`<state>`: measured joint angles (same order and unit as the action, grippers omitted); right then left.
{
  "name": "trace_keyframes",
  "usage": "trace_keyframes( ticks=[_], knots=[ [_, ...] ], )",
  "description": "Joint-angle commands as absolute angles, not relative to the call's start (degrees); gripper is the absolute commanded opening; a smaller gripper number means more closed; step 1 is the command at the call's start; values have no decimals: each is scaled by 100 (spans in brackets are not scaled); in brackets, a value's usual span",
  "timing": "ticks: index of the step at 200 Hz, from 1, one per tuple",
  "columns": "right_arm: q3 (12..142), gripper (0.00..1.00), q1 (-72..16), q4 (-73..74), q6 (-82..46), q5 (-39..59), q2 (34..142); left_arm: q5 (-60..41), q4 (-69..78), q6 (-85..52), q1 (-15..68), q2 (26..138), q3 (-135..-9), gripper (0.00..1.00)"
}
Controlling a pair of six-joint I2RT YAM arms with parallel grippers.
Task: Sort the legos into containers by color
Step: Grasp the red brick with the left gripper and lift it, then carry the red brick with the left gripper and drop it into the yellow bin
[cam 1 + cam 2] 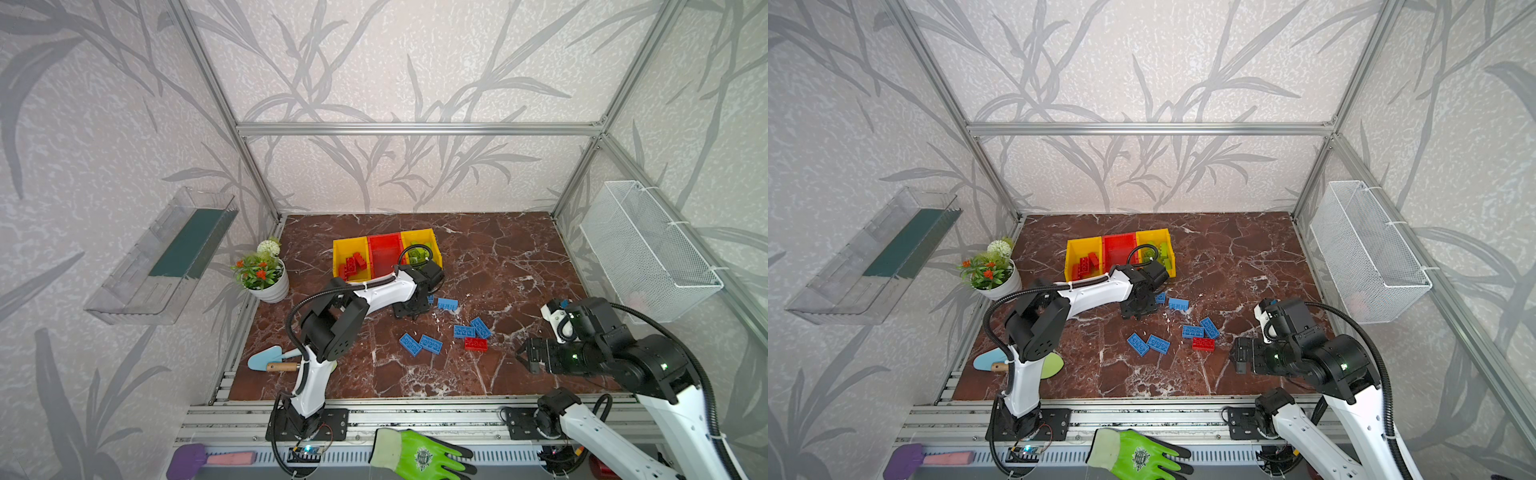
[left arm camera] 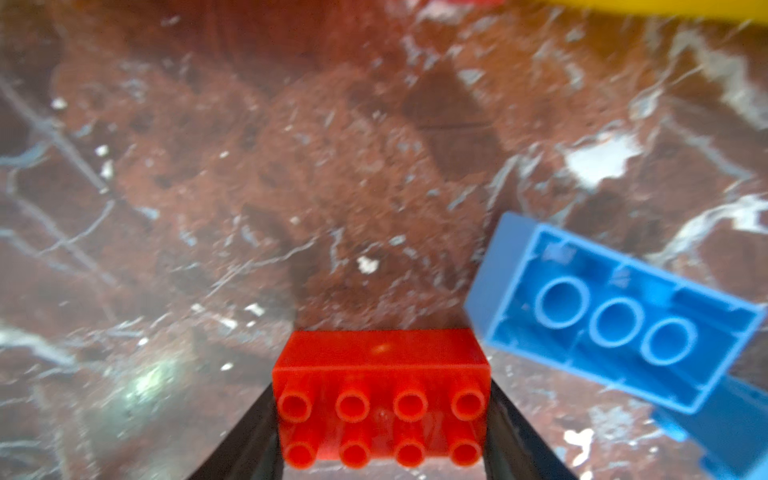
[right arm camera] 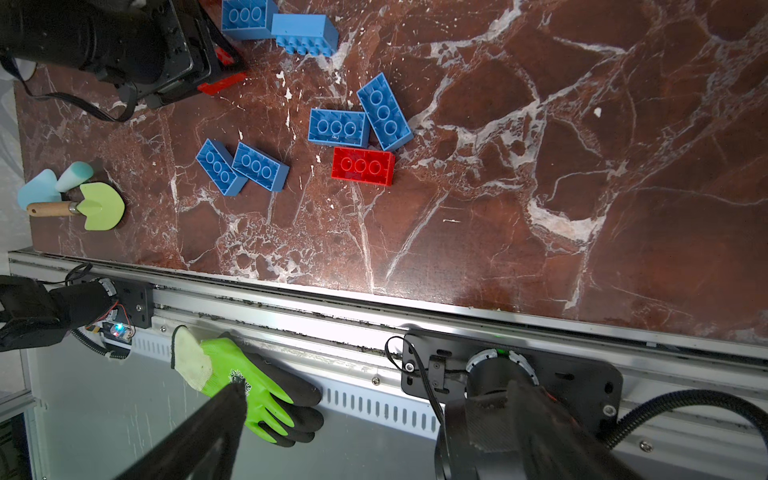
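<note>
Left gripper (image 1: 409,309): arm stretched, wrist bent down before bins (image 1: 335,259); fingers (image 2: 249,436) clasp red 2x4 brick (image 2: 380,399) endwise, studs toward wrist. Right gripper (image 1: 524,358): splayed wide.

Legos (image 1: 430,344), containers (image 1: 341,249) on marble tabletop (image 1: 519,266)

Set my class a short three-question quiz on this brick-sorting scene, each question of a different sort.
1. True or false: the right hand holds a blue brick.
2. The brick in the left hand is: A blue, B red, C green.
3. How many of the containers are yellow?
Key: 1 false; 2 B; 3 two.
</note>
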<state>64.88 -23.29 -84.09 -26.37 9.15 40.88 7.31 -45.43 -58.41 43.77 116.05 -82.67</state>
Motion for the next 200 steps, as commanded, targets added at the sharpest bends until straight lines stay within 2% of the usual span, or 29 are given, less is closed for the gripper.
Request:
trace_keyframes(
  ticks=[1, 41, 71, 114, 156, 167, 185, 200],
  knots=[
    [6626, 99, -2312, -8331, -2656, 1014, 4201, 1147, -5184, -5711, 4311, 10966, -8235, 13],
    [6764, 99, -2312, -7898, -2671, 1140, 4637, 1379, -5545, -5257, 3536, 9890, -8267, 14],
    [6845, 99, -2312, -7473, -2711, 1169, 5084, 1425, -5475, -4729, 2713, 9635, -8401, 15],
    [7061, 99, -2312, -7014, -2864, 1051, 5718, 885, -5293, -4116, 1655, 10277, -8977, 16],
    [7203, 99, -2312, -6810, -3067, 907, 6131, 576, -5271, -3799, 1096, 11259, -9743, 18],
    [7265, 99, -2310, -6820, -3091, 839, 6224, 473, -5302, -3742, 986, 11473, -9932, 27],
    [7370, 99, -2312, -6823, -3120, 763, 6329, 265, -5398, -3622, 899, 11724, -10261, 63],
    [7438, 99, -2312, -6829, -3138, 714, 6389, 183, -5402, -3586, 898, 11783, -10384, 75]
  ],
)
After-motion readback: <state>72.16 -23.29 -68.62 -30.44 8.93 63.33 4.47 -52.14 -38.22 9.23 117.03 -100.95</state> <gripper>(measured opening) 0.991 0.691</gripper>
